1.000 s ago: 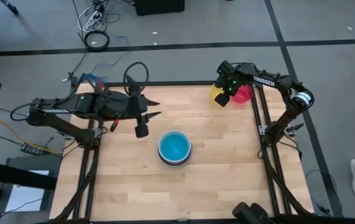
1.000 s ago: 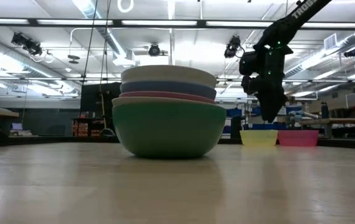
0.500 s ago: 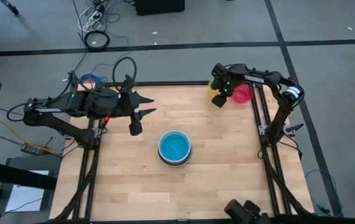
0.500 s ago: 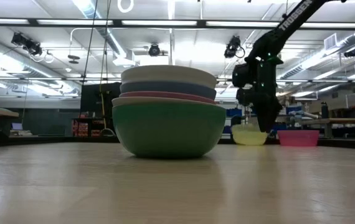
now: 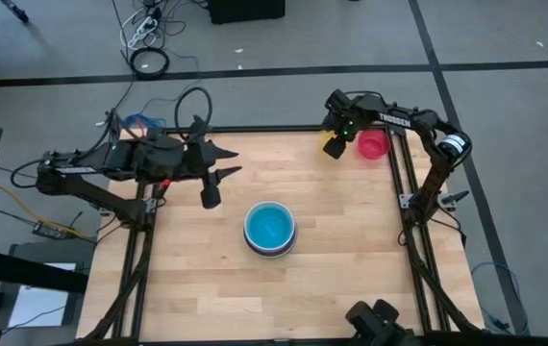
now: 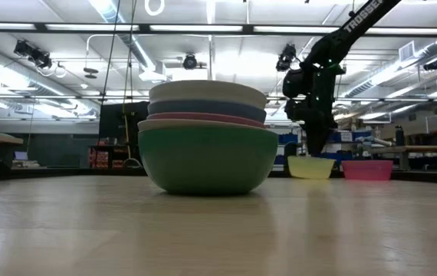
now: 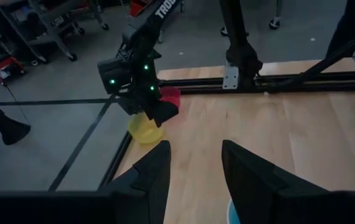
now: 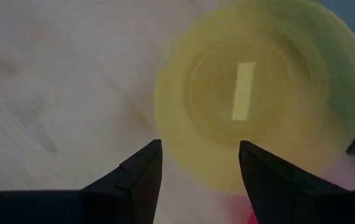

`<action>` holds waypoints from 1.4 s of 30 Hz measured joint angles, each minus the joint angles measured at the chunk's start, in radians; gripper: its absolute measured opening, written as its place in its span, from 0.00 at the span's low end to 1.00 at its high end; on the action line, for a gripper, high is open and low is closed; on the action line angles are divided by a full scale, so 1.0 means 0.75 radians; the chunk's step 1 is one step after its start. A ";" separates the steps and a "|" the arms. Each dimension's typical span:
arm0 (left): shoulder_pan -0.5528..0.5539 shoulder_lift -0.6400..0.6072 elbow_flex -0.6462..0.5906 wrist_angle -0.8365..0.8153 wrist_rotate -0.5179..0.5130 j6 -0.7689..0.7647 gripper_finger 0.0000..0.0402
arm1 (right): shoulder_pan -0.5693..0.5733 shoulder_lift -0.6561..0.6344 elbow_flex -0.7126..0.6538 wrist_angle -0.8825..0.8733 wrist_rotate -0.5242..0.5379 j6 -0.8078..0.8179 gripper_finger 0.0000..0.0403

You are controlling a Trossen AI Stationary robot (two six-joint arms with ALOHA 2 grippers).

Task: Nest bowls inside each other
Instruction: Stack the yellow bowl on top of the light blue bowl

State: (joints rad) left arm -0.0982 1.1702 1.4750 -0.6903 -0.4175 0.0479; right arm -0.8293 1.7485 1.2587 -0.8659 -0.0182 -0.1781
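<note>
A stack of nested bowls [image 5: 269, 229] stands mid-table with a cyan bowl on top. In the low view the stack [image 6: 207, 138] rests on a green bowl. A small yellow bowl [image 5: 333, 148] and a pink-red bowl [image 5: 373, 145] sit at the far right corner. My right gripper [image 5: 336, 140] points down over the yellow bowl [image 8: 258, 93], open, with one finger over its inside and one outside its rim. My left gripper [image 5: 218, 185] hovers open and holding nothing, to the left of the stack. My right gripper has its fingers astride the yellow bowl's near rim [image 8: 184, 155], coming from above. I cannot tell whether they touch it. The bowl sits upright on the table [image 6: 311, 167].
A black frame rail [image 7: 302, 79] runs along the table's far and right edges, close behind the two small bowls. Bare wood lies between the stack and the corner bowls. Cables lie on the floor beyond the far edge.
My right gripper has moved a little toward the table's left edge, coming over the yellow bowl, and stays open. The yellow bowl beneath it has shifted slightly the same way.
</note>
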 joint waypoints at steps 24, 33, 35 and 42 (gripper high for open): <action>-0.002 0.001 0.000 0.004 0.001 -0.036 0.38 | 0.023 0.187 0.003 -0.007 -0.006 0.004 0.38; -0.002 0.001 0.000 0.004 0.002 -0.044 0.38 | 0.038 0.187 0.003 -0.011 -0.001 -0.036 0.14; -0.002 0.001 0.000 0.004 0.002 -0.045 0.38 | 0.045 0.187 0.003 -0.028 0.002 -0.054 0.10; -0.002 0.001 0.000 0.004 0.002 -0.045 0.38 | 0.095 0.174 0.001 -0.058 0.004 -0.087 0.03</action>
State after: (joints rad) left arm -0.0998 1.1706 1.4750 -0.6876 -0.4160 0.0143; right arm -0.7578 1.8793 1.2594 -0.9092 -0.0155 -0.2432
